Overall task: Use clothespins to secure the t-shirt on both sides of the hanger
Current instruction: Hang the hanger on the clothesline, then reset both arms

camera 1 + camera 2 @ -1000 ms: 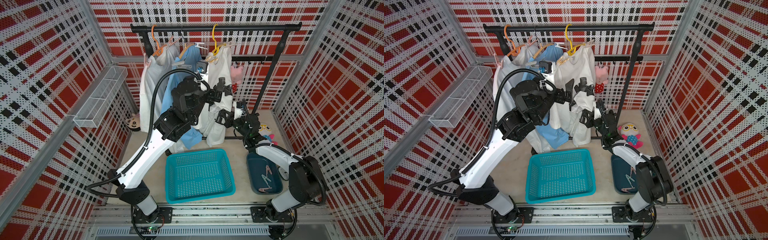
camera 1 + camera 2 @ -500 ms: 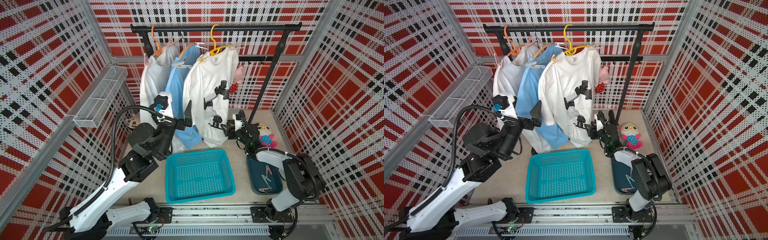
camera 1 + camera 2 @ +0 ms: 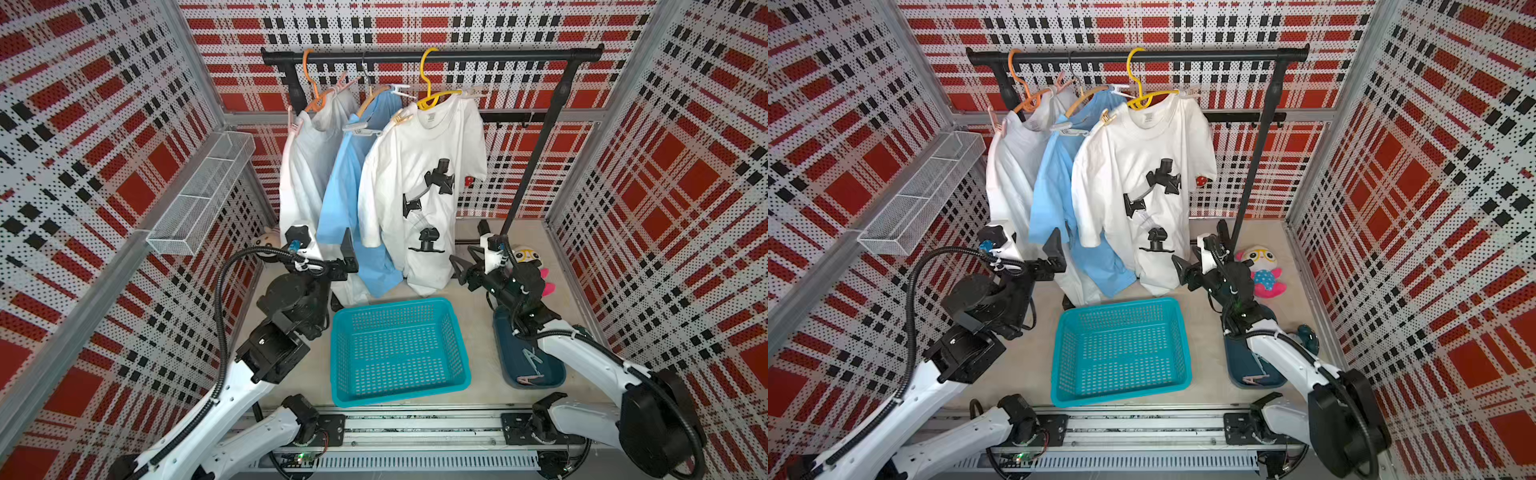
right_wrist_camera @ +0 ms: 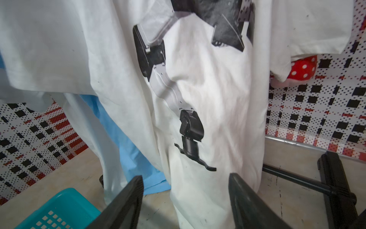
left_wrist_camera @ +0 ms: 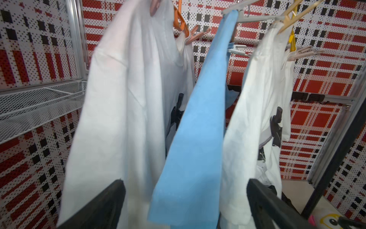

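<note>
Both empty and open: left hand point(image 5: 185, 182), and right hand point(image 4: 185, 177) beside the printed t-shirt point(image 3: 395, 166) hem, where a snag could yank a clothespin point(image 3: 401, 117) off the yellow hanger point(image 3: 427, 103).

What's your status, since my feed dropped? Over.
Left gripper open, empty. Right gripper open, empty. Clothespins on both shoulders of printed t-shirt. Teal basket below, not obstructing.
</note>
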You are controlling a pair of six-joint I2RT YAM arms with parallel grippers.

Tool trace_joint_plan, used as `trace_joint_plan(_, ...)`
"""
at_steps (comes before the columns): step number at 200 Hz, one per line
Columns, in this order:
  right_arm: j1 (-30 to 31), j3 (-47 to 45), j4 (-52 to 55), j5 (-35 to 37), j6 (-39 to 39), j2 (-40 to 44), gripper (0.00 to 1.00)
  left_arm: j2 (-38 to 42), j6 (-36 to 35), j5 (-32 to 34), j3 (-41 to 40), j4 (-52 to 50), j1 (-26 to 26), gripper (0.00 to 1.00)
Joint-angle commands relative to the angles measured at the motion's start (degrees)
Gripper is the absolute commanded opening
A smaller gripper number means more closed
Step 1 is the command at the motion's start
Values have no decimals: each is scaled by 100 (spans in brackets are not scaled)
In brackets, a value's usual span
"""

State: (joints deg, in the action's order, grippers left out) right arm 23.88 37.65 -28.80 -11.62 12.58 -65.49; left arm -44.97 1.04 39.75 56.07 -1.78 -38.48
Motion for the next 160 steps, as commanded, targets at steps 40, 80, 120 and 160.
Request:
trace_joint_plan(40, 28, -732, -133, 2177, -714, 1702, 81, 1419, 307, 1412, -1887, 1102, 629, 98)
trace_joint_plan(80, 19, -1686, -978, 3948, -1338, 2483, 96, 1671, 1097, 1354, -3116, 1671, 1510, 98)
trace_joint_plan(120, -149, -2280, -1358, 4642, -1535, 2258, 100, 1375, 1974, 518, -4019, 2431, 3021, 98)
trace_joint_plan(160, -675, -2798, -2025, 4797, -1270, 1747, 100, 764, 2313, 273, -4175, 2547, 3970, 98)
